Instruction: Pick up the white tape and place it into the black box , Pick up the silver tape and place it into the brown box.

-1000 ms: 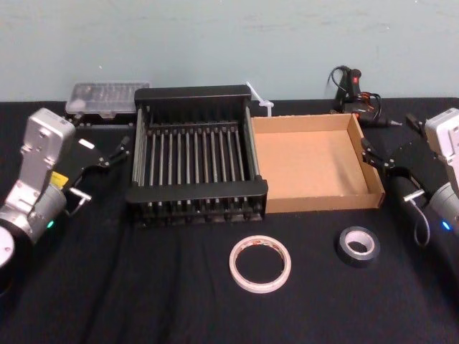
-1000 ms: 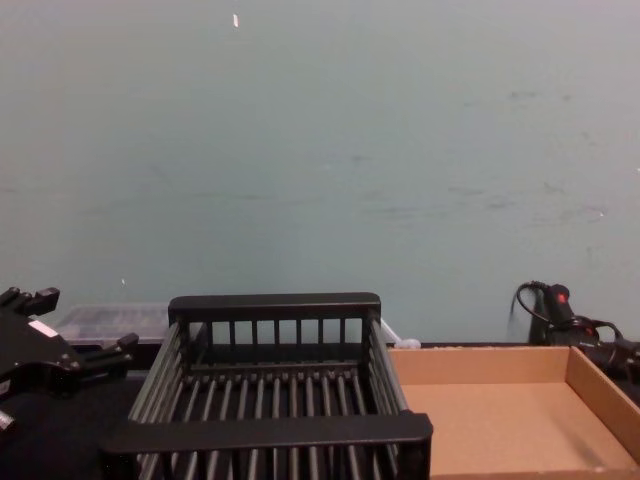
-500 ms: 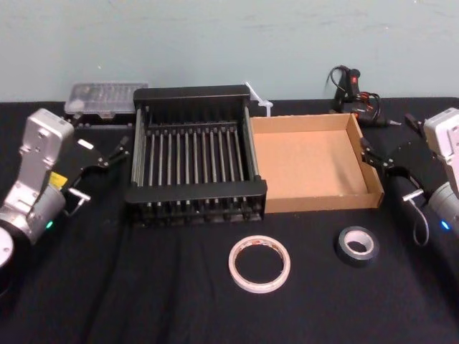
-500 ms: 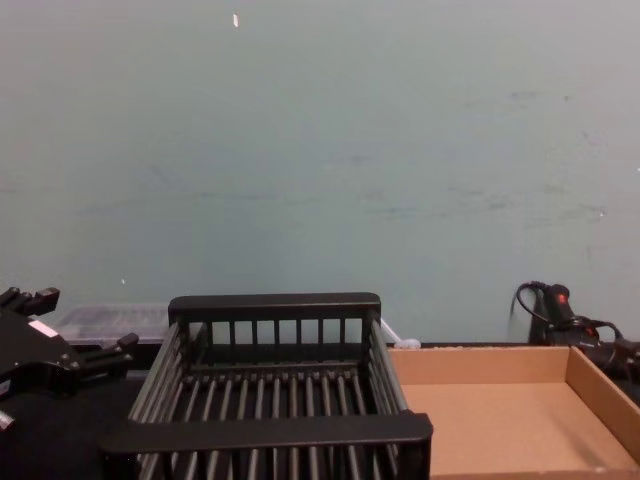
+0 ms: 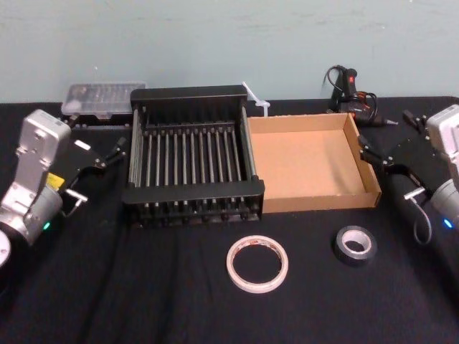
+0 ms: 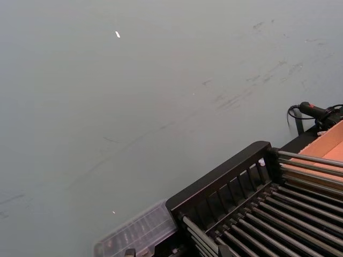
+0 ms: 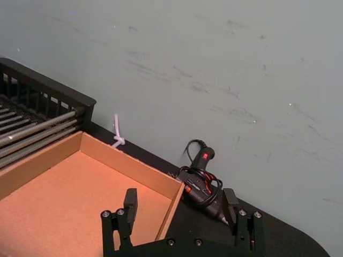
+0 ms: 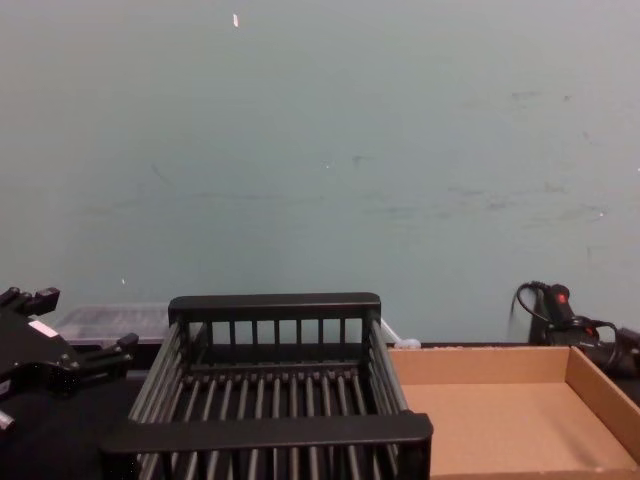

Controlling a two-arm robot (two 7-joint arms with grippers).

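Both claws are seen open and empty, silver tape [image 5: 354, 233] lying nearest the right claw [image 5: 379, 154], white tape [image 5: 232, 264] roughly midway toward the left claw [image 5: 100, 154].

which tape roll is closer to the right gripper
The silver tape, the smaller grey roll with a pale core, before the brown box's right corner, is nearer the right gripper; the white tape lies farther left.
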